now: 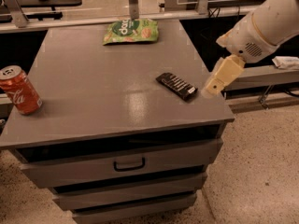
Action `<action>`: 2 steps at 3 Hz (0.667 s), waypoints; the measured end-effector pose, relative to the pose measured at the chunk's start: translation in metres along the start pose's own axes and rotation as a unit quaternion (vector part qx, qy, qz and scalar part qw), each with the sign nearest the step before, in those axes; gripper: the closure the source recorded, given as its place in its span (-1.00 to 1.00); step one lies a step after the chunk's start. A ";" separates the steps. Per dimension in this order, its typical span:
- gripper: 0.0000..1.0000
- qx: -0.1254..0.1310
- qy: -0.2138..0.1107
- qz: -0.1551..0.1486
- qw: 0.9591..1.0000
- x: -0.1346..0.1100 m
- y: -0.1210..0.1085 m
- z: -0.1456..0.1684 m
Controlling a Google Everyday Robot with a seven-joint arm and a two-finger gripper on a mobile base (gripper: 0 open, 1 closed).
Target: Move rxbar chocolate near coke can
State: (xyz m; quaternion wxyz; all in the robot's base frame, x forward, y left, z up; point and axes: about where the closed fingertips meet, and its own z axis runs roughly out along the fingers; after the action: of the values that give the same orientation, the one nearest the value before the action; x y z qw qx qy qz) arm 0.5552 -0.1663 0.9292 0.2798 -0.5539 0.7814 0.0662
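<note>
Gripper (209, 90) at table's (93, 73) right edge, spread wide; rxbar (176, 86) flat near that edge, can (19, 90) at left edge. Risk: a glancing approach may push rxbar off.

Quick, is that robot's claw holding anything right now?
Gripper: nothing visibly held; it hovers at the grey cabinet's right edge, beside the flat black snack bar.

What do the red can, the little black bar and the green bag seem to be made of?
The coke can: likely painted aluminium, glossy red sides, silver top. The rxbar chocolate: probably thin plastic film, dark with white print. The green bag: seemingly crinkled plastic film, slight sheen. The gripper, cream-coloured, perhaps hard plastic, hovers close beside the bar.
</note>
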 end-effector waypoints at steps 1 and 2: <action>-1.00 -0.013 -0.040 0.035 0.999 -0.013 -0.022 0.046; -1.00 -0.027 -0.062 0.065 0.996 -0.018 -0.031 0.086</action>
State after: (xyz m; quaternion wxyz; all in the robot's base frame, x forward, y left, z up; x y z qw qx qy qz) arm 0.6186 -0.1277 0.8729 0.3077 -0.5039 0.7949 0.1397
